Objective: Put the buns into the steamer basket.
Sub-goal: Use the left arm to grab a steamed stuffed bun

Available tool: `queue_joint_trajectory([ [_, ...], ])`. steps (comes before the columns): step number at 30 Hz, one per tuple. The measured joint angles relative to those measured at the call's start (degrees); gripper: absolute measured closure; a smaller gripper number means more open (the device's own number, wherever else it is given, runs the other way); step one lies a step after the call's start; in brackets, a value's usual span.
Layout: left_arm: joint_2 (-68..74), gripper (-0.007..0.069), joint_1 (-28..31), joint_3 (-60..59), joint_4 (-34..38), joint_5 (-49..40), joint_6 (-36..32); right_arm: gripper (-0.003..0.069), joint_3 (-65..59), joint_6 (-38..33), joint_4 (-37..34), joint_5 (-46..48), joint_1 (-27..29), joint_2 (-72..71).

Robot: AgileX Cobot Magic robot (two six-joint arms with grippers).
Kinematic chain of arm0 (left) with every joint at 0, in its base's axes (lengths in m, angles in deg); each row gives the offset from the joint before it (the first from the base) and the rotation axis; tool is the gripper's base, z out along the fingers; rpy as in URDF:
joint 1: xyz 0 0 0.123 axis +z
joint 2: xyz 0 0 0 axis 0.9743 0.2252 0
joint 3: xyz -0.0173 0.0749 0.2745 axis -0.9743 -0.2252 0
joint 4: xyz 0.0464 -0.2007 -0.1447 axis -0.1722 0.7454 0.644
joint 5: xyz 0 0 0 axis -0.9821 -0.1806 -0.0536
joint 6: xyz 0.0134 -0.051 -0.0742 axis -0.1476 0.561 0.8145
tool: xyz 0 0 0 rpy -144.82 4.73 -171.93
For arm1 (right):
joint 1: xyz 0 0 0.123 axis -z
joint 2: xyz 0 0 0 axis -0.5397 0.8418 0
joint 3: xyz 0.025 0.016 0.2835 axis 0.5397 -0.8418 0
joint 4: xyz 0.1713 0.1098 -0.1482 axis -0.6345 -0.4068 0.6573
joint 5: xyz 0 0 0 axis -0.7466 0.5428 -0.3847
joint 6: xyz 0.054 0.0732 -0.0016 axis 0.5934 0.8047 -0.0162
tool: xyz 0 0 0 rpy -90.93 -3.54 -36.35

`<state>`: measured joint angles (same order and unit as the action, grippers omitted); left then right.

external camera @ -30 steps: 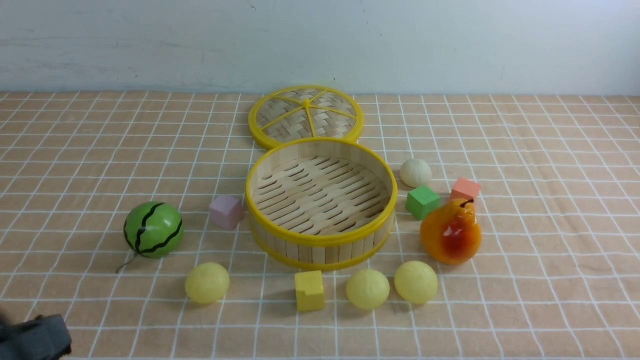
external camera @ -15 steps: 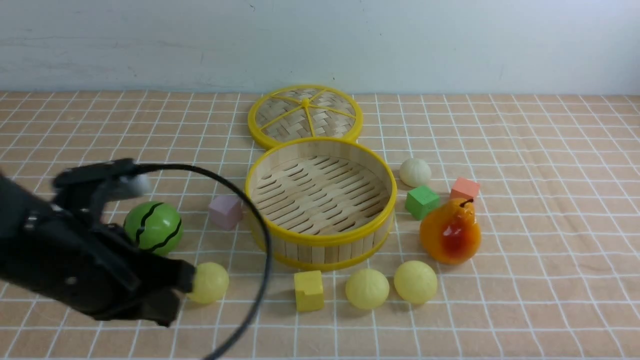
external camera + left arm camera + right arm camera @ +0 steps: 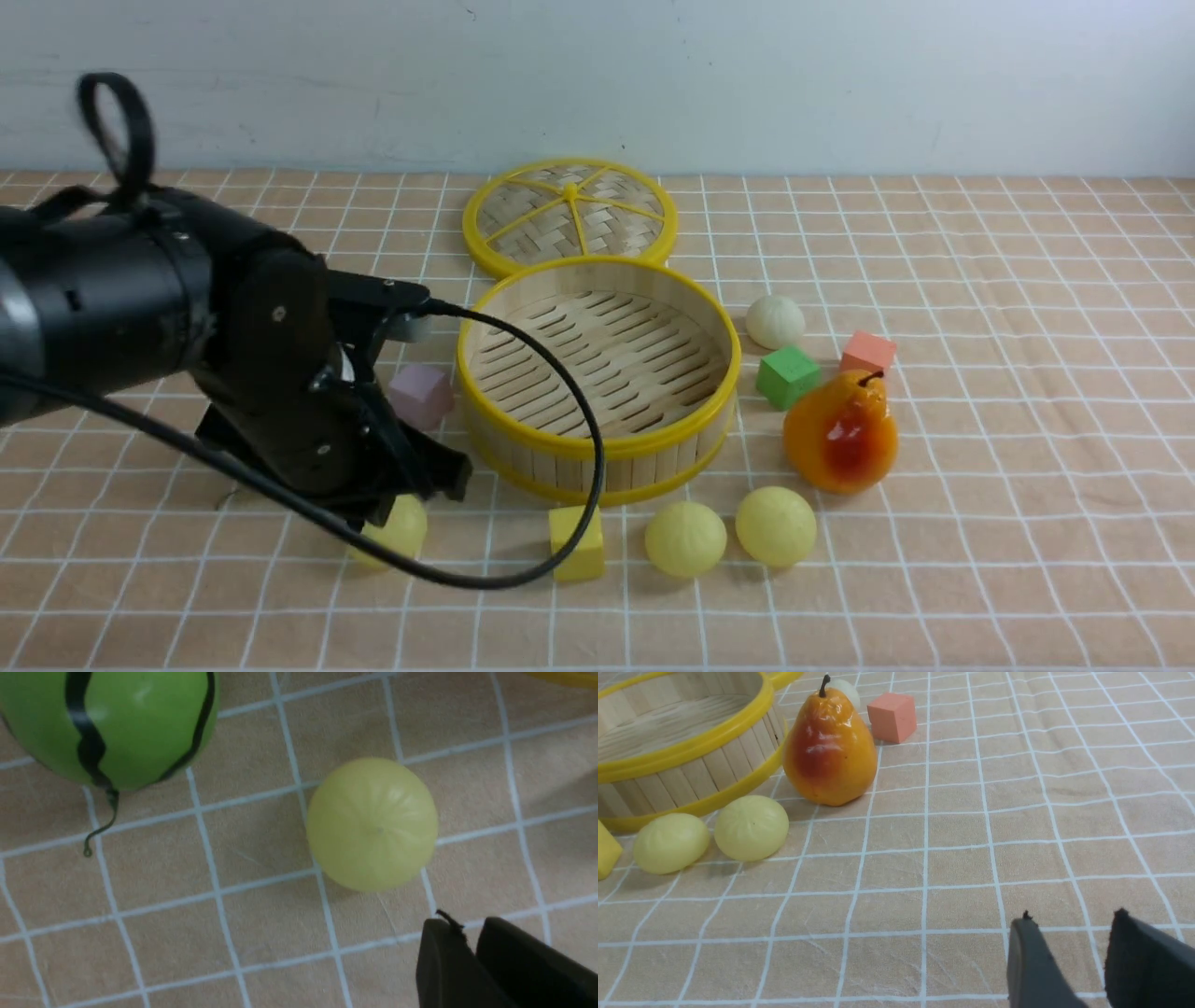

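Left gripper point(image 3: 467, 924): jaws lie close together with nothing between them; whether they are fully closed cannot be told. The target bun point(image 3: 372, 823) rests apart from the steamer basket point(image 3: 597, 448), off its near-left side. Spread the jaws wider than the bun, centre over it, descend, close gently.

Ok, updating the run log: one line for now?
stage: pre-grasp | left end effector: by leftmost bun, nothing held | steamer basket: empty | other buns: outside
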<state>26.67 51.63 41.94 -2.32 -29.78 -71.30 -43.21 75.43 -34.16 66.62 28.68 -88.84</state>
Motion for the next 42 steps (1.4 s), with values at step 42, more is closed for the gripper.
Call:
queue_joint_trajectory([
  [42,11.59,0.0351,4.82,4.10,3.10,6.40,-7.43,0.0418,0.00,0.00,0.00,0.00,0.00,0.00],
])
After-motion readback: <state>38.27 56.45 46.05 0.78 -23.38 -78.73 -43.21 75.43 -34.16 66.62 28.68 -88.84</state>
